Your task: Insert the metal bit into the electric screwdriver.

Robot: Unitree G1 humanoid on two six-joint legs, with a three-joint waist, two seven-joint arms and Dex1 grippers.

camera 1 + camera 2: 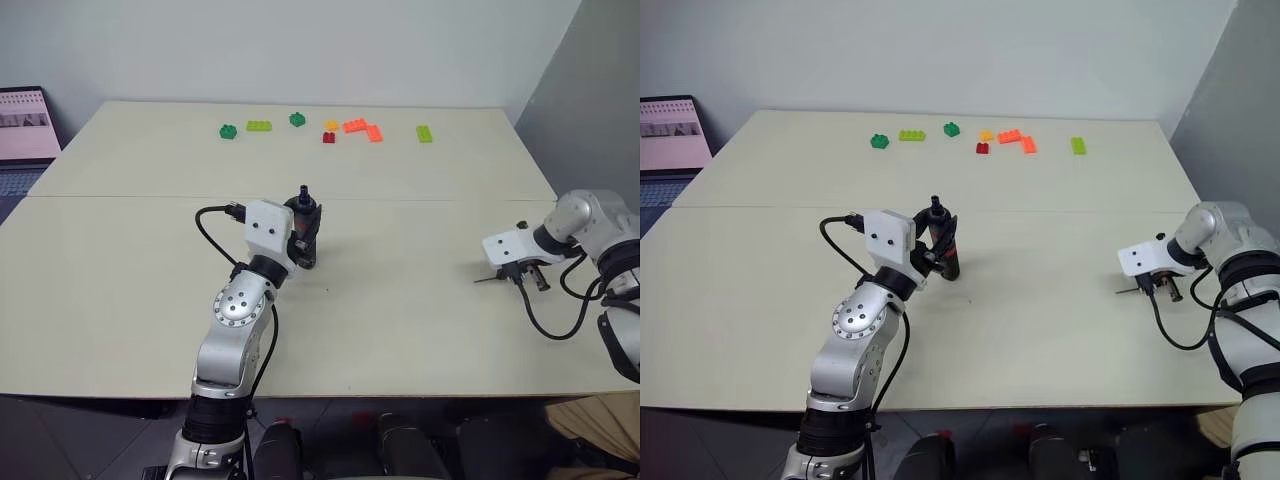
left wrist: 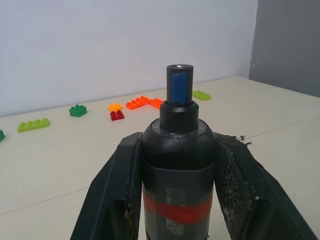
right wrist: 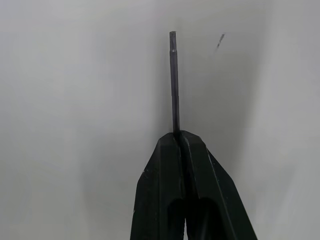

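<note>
My left gripper [image 1: 305,235] is shut on the electric screwdriver [image 2: 178,165], a dark cylinder with a red band. It holds the screwdriver near the table's middle, blue tip [image 2: 179,86] pointing up and away. At the right side of the table, my right gripper [image 3: 179,136] points down at the tabletop. Its fingers are closed on one end of the metal bit [image 3: 173,80], a thin dark rod that sticks out past the fingertips. In the left eye view the metal bit [image 1: 487,279] lies low over the table, pointing toward the table's middle.
Several coloured toy bricks [image 1: 350,127] lie in a row along the far side of the cream table [image 1: 400,330]. A laptop [image 1: 25,125] stands off the table's far left corner. A black cable [image 1: 555,320] loops down from my right wrist.
</note>
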